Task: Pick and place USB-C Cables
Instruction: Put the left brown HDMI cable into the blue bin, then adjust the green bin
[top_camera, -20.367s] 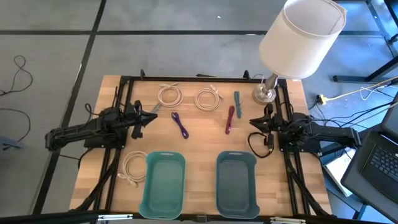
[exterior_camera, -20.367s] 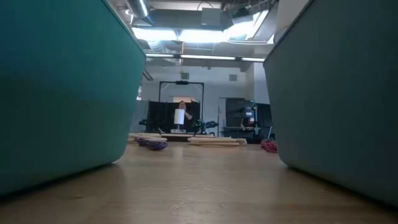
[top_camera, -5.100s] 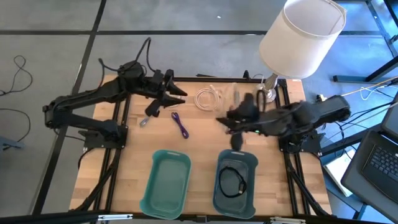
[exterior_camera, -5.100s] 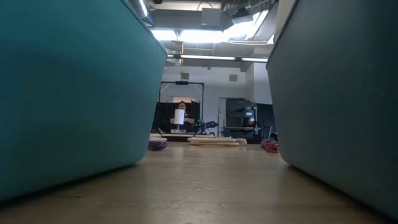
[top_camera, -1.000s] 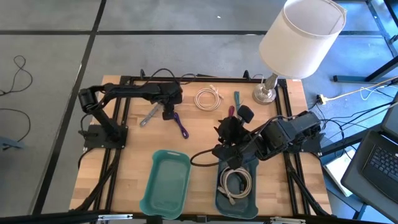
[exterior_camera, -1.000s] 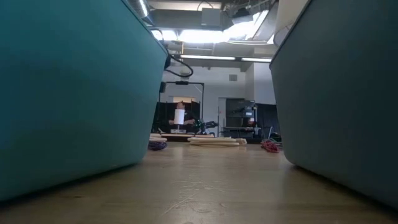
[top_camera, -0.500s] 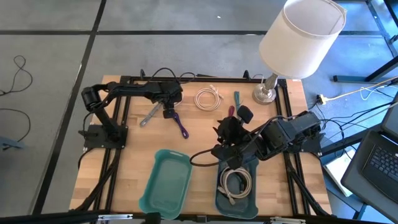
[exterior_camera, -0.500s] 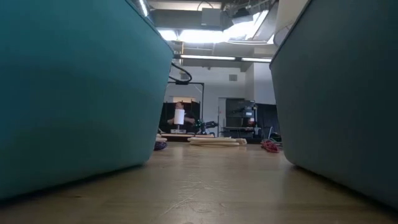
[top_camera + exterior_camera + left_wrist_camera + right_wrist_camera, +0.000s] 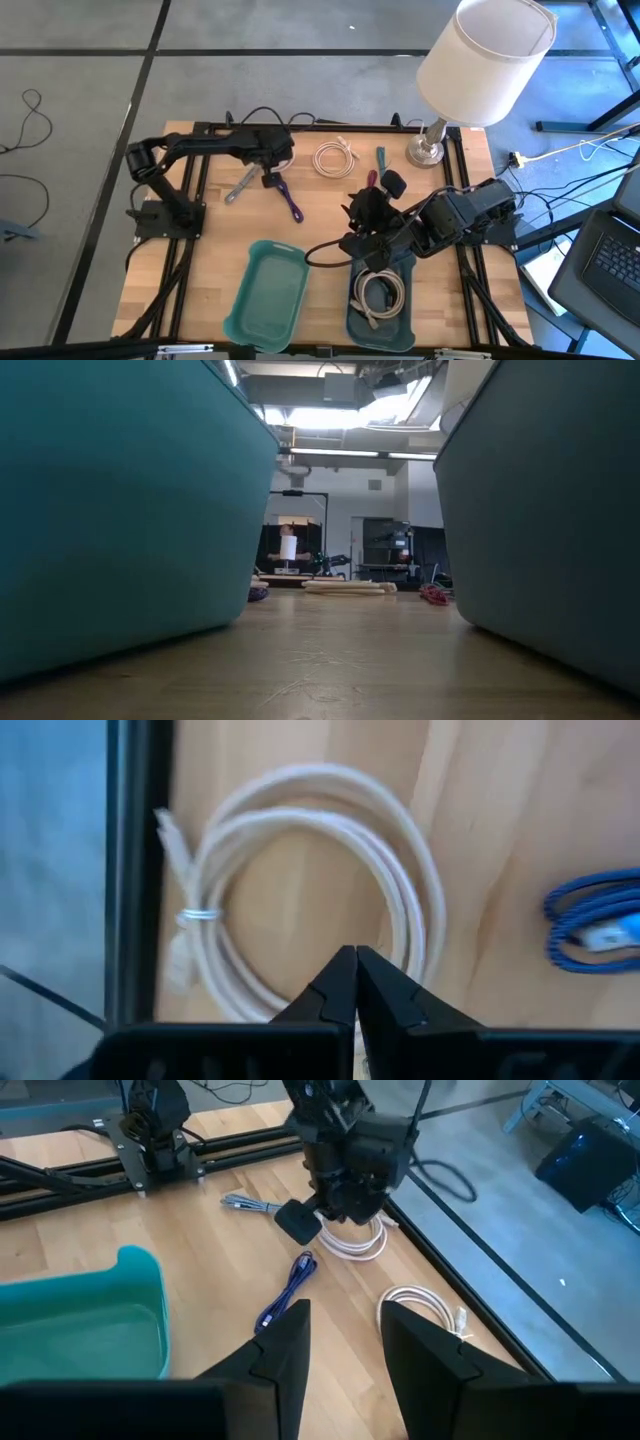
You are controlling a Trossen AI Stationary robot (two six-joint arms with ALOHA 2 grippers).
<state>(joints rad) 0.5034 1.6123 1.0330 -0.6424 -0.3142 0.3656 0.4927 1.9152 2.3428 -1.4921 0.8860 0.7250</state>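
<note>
My left gripper (image 9: pixel 268 178) (image 9: pixel 355 965) is at the table's far left, shut above a cream-white cable coil (image 9: pixel 300 810) (image 9: pixel 355 1242) that it hides in the high view. A second white coil (image 9: pixel 335 158) lies flat farther right. On the wood lie a purple lead (image 9: pixel 290 200), a grey lead (image 9: pixel 238 187), a teal lead (image 9: pixel 381 160) and a magenta lead (image 9: pixel 371 190). My right gripper (image 9: pixel 345 1345) (image 9: pixel 360 215) hangs open over the far end of the right teal tray (image 9: pixel 350 300), touching nothing. That tray holds a white coil (image 9: pixel 382 292) and a black cable. My left gripper is over the coil's rim (image 9: pixel 405 945) with its two fingers shut, coming from above and pointing down. The loop spreads out past the fingertips over the wood. The coil still lies on the table.
The left teal tray (image 9: pixel 240 300) stands beside the right one at the near edge. A lamp with a white shade (image 9: pixel 485 60) stands on its base (image 9: pixel 425 150) at the far right corner. Black frame rails run along both sides. In the low view both tray walls (image 9: pixel 120 510) fill the foreground.
My left gripper stays over the same spot at the far left. In the low view its arm's black cable loop, seen between the trays a second ago, has sunk and gone from sight.
</note>
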